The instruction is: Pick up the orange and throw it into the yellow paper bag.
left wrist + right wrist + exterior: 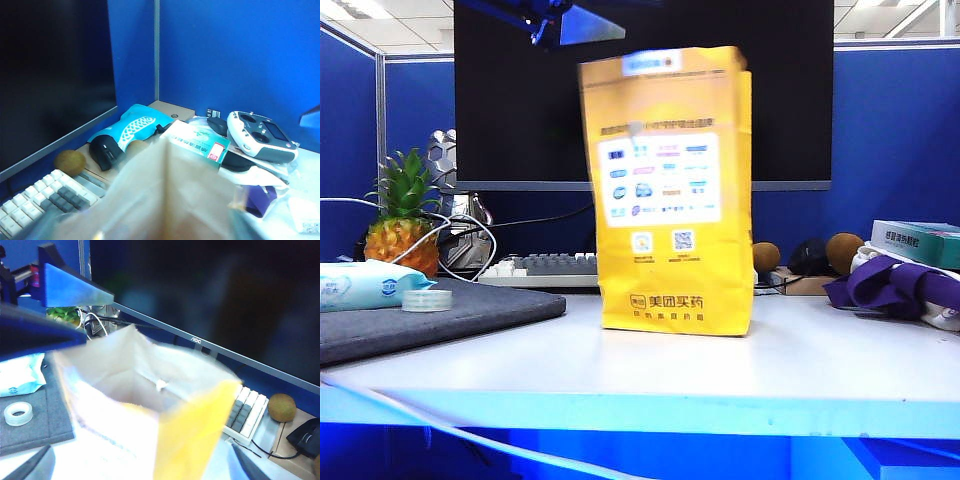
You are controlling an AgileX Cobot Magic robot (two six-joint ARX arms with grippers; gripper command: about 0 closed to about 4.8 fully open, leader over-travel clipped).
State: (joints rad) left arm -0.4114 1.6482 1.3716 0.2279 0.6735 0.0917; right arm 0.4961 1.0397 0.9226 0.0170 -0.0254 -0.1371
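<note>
blue partition walls and a big dark monitor are closing off the back of a pale desk in the exterior view. the yellow paper bag is standing upright near the centre of that frame, its top edge smeared with motion blur, its white panel of logos facing the camera. the orange is not showing in any view. the left gripper is hanging at the upper middle of the exterior frame, just above the bag's upper left corner; only a blue finger tip is showing, so i cannot tell how wide it is standing. the right gripper is hovering over the bag's open mouth, its blue fingers standing apart with nothing between them. a pineapple is sitting at the left of the exterior frame, beside a pack of wipes and a roll of tape on a grey mat. a keyboard is lying behind the bag. brown round balls are resting at the right, near purple cloth.
</note>
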